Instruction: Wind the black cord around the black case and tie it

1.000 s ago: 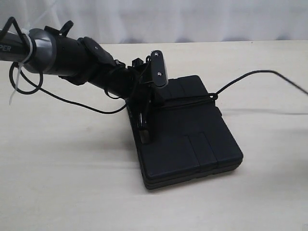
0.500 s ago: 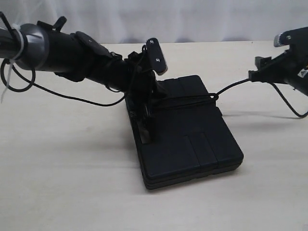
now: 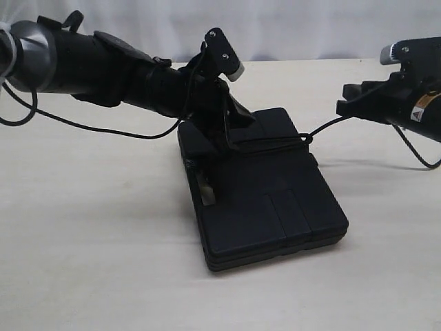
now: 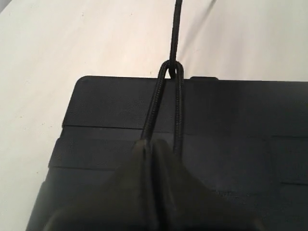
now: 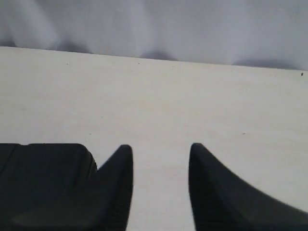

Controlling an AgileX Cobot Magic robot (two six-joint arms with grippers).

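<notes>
The black case [image 3: 272,207] lies flat in the middle of the table. Two strands of the black cord [image 3: 275,143] run across its lid and meet in a loop at the case's right edge. From there a single strand rises toward the right arm. My left gripper [image 3: 233,138] hovers over the far-left part of the lid, shut on nothing. My right gripper [image 3: 349,105] hangs to the right of the case, open and holding nothing [image 5: 159,156]. A corner of the black case [image 5: 43,178] shows beside its fingers.
The pale table [image 3: 89,241] spreads all around the case, and a white curtain [image 3: 310,27] closes off the back. A thin robot cable [image 3: 89,127] sags under the left arm, and the black cord runs on below the right arm.
The left gripper has risen and moved back over the lid. The right arm came into view from the right and has edged toward the case.
</notes>
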